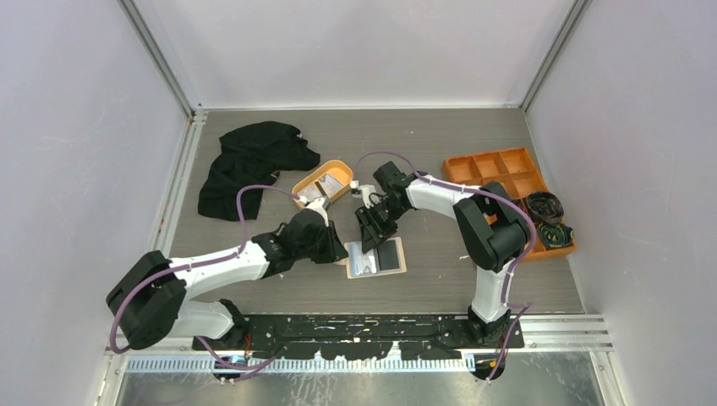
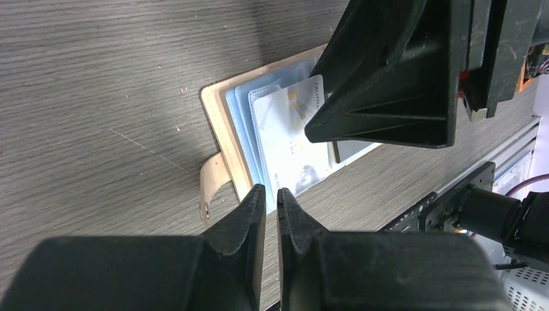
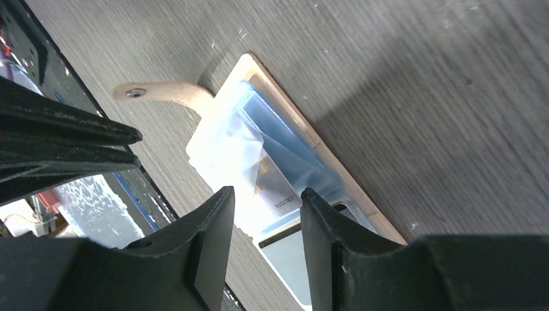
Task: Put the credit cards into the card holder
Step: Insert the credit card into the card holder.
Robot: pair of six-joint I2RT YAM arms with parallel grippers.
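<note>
The card holder (image 1: 377, 256) lies open on the table, beige rim up, pale blue pockets showing; its snap tab (image 2: 210, 184) sticks out sideways. A whitish credit card (image 2: 285, 126) lies on its pocket side; it also shows in the right wrist view (image 3: 275, 188). More cards (image 1: 331, 184) rest in the orange oval tray. My left gripper (image 1: 342, 251) is shut and empty, its tips (image 2: 270, 194) at the holder's edge beside the tab. My right gripper (image 1: 370, 238) hovers just over the holder, open (image 3: 267, 201), the card below the gap. Its fingers (image 2: 388, 78) hide part of the holder.
The orange oval tray (image 1: 314, 175) stands just behind the grippers. A black cloth (image 1: 249, 165) lies at the back left. An orange compartmented box (image 1: 507, 182) with dark items stands at the right. The arm bases' black rail (image 1: 363, 330) runs along the near edge.
</note>
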